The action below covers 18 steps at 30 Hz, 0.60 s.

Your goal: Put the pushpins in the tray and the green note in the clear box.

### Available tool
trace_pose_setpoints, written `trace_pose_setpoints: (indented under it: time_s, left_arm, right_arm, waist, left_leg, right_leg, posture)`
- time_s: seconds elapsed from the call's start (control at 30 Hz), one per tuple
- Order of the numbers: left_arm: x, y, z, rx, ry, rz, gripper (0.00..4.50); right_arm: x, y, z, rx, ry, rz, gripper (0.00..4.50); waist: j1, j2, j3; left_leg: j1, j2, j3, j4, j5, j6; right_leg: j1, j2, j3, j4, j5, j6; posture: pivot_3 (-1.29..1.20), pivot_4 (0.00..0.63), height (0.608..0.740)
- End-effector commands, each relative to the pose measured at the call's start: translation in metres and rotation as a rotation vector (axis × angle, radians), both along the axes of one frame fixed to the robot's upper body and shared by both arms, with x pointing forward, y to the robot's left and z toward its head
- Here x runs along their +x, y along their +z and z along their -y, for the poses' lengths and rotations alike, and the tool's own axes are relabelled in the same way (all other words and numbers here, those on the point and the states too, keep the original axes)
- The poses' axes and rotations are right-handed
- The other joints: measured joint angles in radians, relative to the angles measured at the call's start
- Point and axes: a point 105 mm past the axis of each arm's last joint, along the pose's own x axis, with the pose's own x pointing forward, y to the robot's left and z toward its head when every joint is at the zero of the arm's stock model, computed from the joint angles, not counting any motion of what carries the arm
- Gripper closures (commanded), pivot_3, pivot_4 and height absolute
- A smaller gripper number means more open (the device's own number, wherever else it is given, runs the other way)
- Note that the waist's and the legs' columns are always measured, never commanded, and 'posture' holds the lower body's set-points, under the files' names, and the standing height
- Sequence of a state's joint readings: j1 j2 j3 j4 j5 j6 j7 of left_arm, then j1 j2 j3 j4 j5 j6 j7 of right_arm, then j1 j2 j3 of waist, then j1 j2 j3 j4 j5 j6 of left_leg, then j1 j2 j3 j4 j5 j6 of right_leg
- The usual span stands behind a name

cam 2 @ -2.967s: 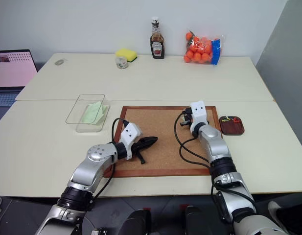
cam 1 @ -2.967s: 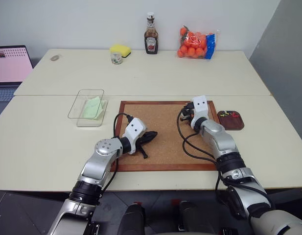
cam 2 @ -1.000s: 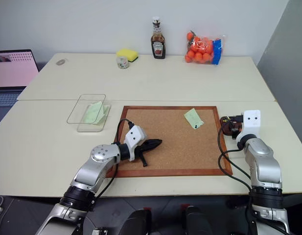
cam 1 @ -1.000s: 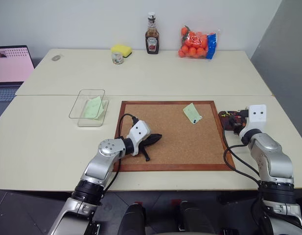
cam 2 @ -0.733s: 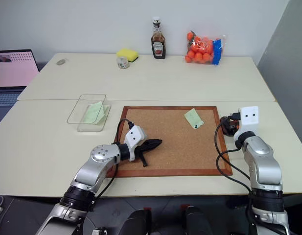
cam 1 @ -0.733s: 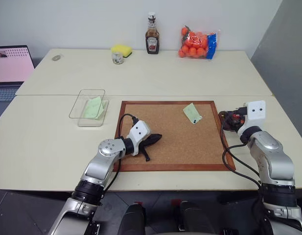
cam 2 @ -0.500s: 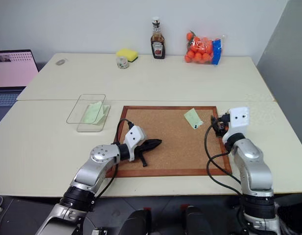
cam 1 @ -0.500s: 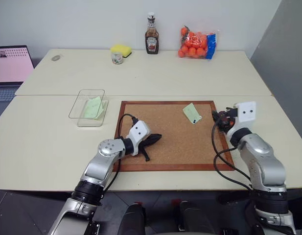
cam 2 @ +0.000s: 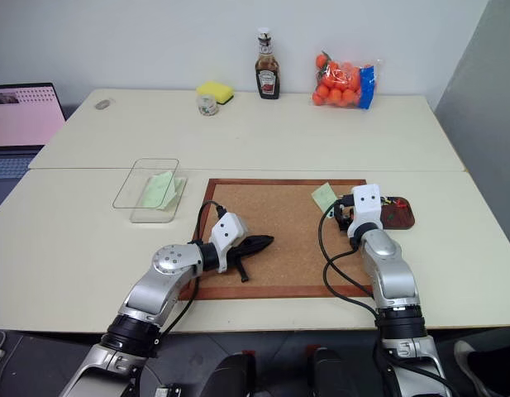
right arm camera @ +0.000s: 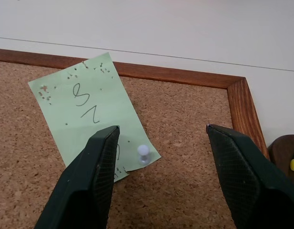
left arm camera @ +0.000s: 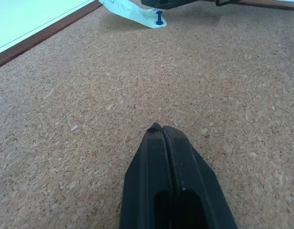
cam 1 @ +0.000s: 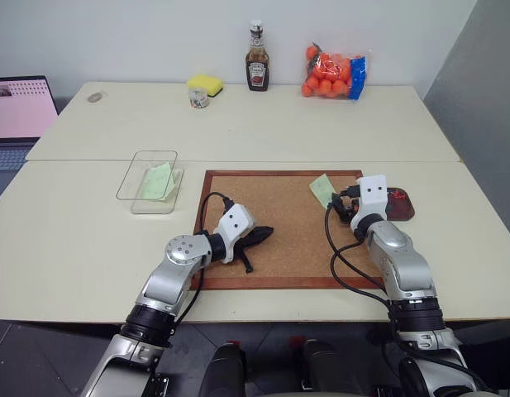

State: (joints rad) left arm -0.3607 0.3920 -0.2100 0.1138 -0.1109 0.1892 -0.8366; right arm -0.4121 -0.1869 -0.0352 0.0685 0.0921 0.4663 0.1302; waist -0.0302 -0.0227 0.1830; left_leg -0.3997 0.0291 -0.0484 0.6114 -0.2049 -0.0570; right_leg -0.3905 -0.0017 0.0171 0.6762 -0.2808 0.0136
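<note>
Green note [right arm camera: 94, 117] lies flat at far right of corkboard [cam 1: 279, 240], held by 1 pushpin [right arm camera: 143, 151] at its near corner. Thin paper: light, limp, tears easily. Long axis runs far-left to near-right.

Judgement: pull the pin by its head first, then pinch a free edge.

Right hand [right arm camera: 161, 157] released, straddling the pin. Left hand [left arm camera: 168, 138] clenched, empty.

Office-like test room, plain tables [cam 1: 238, 132], laptop [cam 1: 19, 112], corkboard [cam 1: 279, 240]
</note>
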Motion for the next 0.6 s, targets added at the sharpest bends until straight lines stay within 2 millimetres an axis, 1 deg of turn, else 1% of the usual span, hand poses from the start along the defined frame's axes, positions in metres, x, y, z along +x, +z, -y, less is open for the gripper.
trace_pose_setpoints:
  time_s: [0.03,0.1,0.13,0.17,0.2,0.23,0.27,0.3,0.4,0.43,0.53,0.6]
  left_arm:
    - [-0.0054,-0.0130,-0.0022,0.034,0.001,-0.040,4.50]
    - [-0.0055,-0.0133,-0.0020,0.034,0.001,-0.040,4.50]
    - [-0.0055,-0.0133,-0.0020,0.034,0.001,-0.040,4.50]
    - [-0.0055,-0.0134,-0.0020,0.033,0.001,-0.040,4.50]
    - [-0.0055,-0.0135,-0.0019,0.033,0.001,-0.040,4.50]
    - [-0.0056,-0.0136,-0.0018,0.033,0.001,-0.040,4.50]
    - [-0.0056,-0.0137,-0.0016,0.033,0.001,-0.040,4.50]
    - [-0.0057,-0.0138,-0.0016,0.033,0.001,-0.040,4.50]
    - [-0.0059,-0.0138,-0.0018,0.033,0.000,-0.041,4.50]
    - [-0.0058,-0.0139,-0.0019,0.034,0.000,-0.040,4.50]
    - [-0.0054,-0.0139,-0.0022,0.036,0.001,-0.040,4.50]
    - [-0.0053,-0.0141,-0.0023,0.036,0.001,-0.041,4.50]
  right_arm:
    - [0.0030,0.0109,-0.0038,-0.003,0.009,0.045,1.42]
    - [0.0028,0.0093,-0.0032,-0.002,0.006,0.042,1.79]
    - [0.0028,0.0090,-0.0030,-0.002,0.006,0.042,1.82]
    - [0.0027,0.0088,-0.0031,-0.001,0.006,0.041,2.06]
    - [0.0027,0.0088,-0.0032,0.000,0.007,0.041,2.41]
    - [0.0028,0.0088,-0.0031,-0.001,0.007,0.041,2.48]
    - [0.0030,0.0087,-0.0030,-0.001,0.007,0.040,2.83]
    - [0.0030,0.0086,-0.0031,-0.001,0.007,0.040,2.99]
    - [0.0031,0.0081,-0.0037,-0.002,0.009,0.038,3.65]
    - [0.0030,0.0079,-0.0040,-0.002,0.010,0.037,3.76]
    - [0.0028,0.0075,-0.0049,0.000,0.013,0.036,4.42]
    - [0.0025,0.0075,-0.0056,0.002,0.016,0.036,4.47]
  waist:
    - [0.000,0.000,0.000]
    - [-0.001,0.000,0.000]
    - [-0.001,0.000,0.000]
    - [-0.001,0.000,0.000]
    - [-0.001,0.000,0.000]
    - [-0.001,0.000,0.000]
    - [-0.001,0.000,0.000]
    - [-0.001,0.000,0.000]
    - [-0.001,0.000,0.000]
    - [-0.001,0.000,0.000]
    - [-0.001,0.000,0.000]
    - [-0.001,0.000,0.000]
  left_leg:
    - [0.000,0.000,0.000,0.000,0.000,0.000]
    - [0.000,0.000,0.000,0.000,0.000,0.000]
    - [0.000,0.000,0.000,0.000,0.000,0.000]
    - [0.000,0.000,0.000,0.000,0.000,0.000]
    - [0.000,0.000,0.000,0.000,0.000,0.000]
    - [0.000,0.000,0.000,0.000,0.000,0.000]
    - [0.000,0.000,0.000,0.000,0.000,0.000]
    - [0.000,0.000,0.000,0.000,0.000,0.000]
    - [0.000,0.000,0.000,0.000,0.000,0.000]
    - [0.000,0.000,0.000,0.000,0.000,0.000]
    - [0.000,0.000,0.000,0.000,0.000,0.000]
    - [0.000,0.000,0.000,0.000,0.000,0.000]
  right_leg:
    - [0.000,0.000,0.000,0.000,0.000,0.000]
    - [0.000,0.000,0.000,0.000,0.000,0.000]
    - [0.000,0.000,0.000,0.000,0.000,0.000]
    - [0.000,0.000,0.000,0.000,0.000,0.000]
    - [0.000,0.000,0.000,0.000,0.000,0.000]
    - [0.000,0.000,0.000,0.000,0.000,0.000]
    - [0.000,0.000,0.000,0.000,0.000,0.000]
    - [0.000,0.000,0.000,0.000,0.000,0.000]
    - [0.000,0.000,0.000,0.000,0.000,0.000]
    - [0.000,0.000,0.000,0.000,0.000,0.000]
    - [0.000,0.000,0.000,0.000,0.000,0.000]
    - [0.000,0.000,0.000,0.000,0.000,0.000]
  posture:
    - [0.00,0.150,0.740]
    - [0.00,0.150,0.740]
    - [0.00,0.150,0.740]
    - [0.00,0.150,0.740]
    - [0.00,0.150,0.740]
    - [0.00,0.150,0.740]
    - [0.00,0.150,0.740]
    - [0.00,0.150,0.740]
    - [0.00,0.150,0.740]
    - [0.00,0.150,0.740]
    - [0.00,0.150,0.740]
    - [0.00,0.150,0.740]
